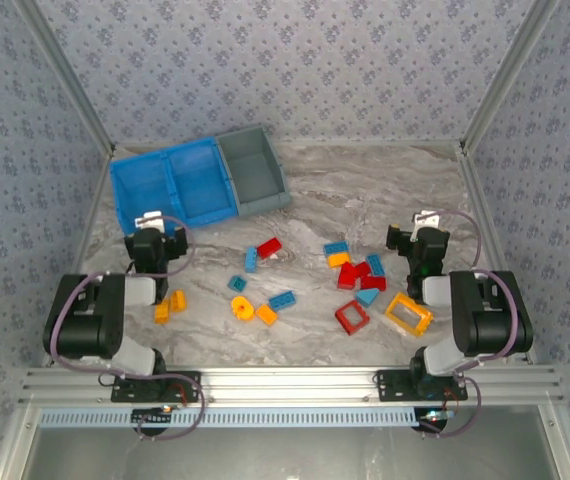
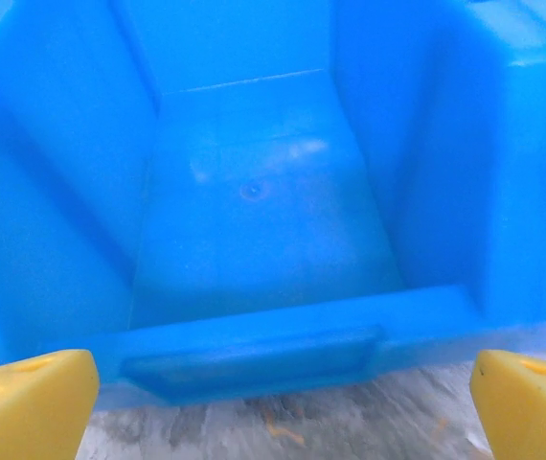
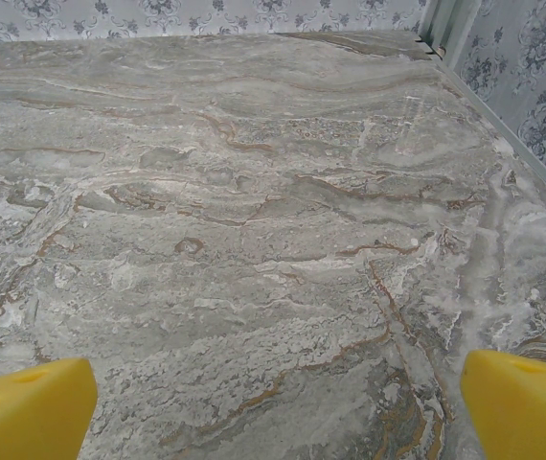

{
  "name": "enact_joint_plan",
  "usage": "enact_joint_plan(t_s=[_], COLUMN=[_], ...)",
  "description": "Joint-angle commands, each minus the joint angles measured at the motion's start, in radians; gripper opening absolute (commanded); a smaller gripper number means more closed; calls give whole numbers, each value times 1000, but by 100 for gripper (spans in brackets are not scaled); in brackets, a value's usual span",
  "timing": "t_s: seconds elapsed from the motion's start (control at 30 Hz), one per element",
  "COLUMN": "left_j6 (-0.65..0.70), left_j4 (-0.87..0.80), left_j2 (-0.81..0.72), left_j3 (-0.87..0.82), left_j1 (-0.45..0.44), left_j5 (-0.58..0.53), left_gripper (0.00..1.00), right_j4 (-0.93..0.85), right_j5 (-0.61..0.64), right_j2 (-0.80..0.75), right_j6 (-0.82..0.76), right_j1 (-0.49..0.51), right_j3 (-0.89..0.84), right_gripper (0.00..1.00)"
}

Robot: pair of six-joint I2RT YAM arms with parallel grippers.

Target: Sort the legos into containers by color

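item: the containers. three joined open-top plastic bins in a row, two bright blue, with a grey bin at the right end, set askew on a grey marble-patterned table. all three looked empty from above. the left wrist view showed one blue bin's floor bare.

item: the legos. small plastic bricks, all loose on the table on the near side of the containers, none inside.
- nearest the containers: a red studded brick and a blue brick.
- further from them: a yellow round piece, an orange block, a blue studded brick.
- nearward of the blue bins: two yellow-orange bricks.
- well apart from the containers, to their right: a tight mixed cluster of blue, red and orange bricks, a red square frame, a yellow square frame.

item: left gripper. just in front of the blue bins, facing into one. its yellow fingers were spread wide with nothing between them.

item: right gripper. well to the right of the containers, over bare table. its fingers were spread wide and empty.

status: sorting judged not begun; the step in hand was choosing a first brick. the next move would call for a gripper to turn away from its present aim, come down over one isolated brick and close across its narrow sides. each bin would also need a colour.
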Motion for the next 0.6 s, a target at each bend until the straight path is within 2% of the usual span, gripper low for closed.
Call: enact_joint_plan(t_s=[0.0, 0.1, 0.17, 0.2, 0.23, 0.27, 0.3, 0.33, 0.37, 0.43, 0.57], left_j6=[14, -44, -194, -307, -386, -394, -416, -468, -489, -453, -404], left_j4=[-308, -531, -758, -924, -1019, -1026, -1057, -1152, -1250, -1426, -1514], left_j2=[-243, -363, -351, -332, -308, -284, -238, -165, -96, 77, 290], left_j3=[171, 332, 491, 588, 649, 674, 716, 786, 869, 1034, 1215], left_j1=[-63, -70, -66, -54, -42, -12, 38, 74, 88, 92, 105], left_j5=[-79, -127, -166, -146, -127, -29, 119, 171, 172, 172, 201], left_gripper=[99, 99, 99, 99, 100, 100, 100, 100, 99, 95, 90], right_j4=[-253, -433, -596, -765, -1010, -1191, -1207, -1160, -1184, -1278, -1353], right_j5=[109, 158, 137, 164, 217, 258, 137, -38, -122, -70, 6], right_j2=[-193, -453, -535, -540, -529, -508, -484, -457, -429, -374, -262], right_j6=[-5, 24, 127, 285, 495, 676, 687, 630, 596, 556, 430], right_j1=[34, 102, 119, 106, 88, 73, 34, -3, 0, 121, 388], right_j3=[100, 217, 350, 453, 556, 629, 652, 667, 696, 776, 904], right_gripper=[100, 100, 100, 100, 100, 100, 100, 91, 85, 83, 85])
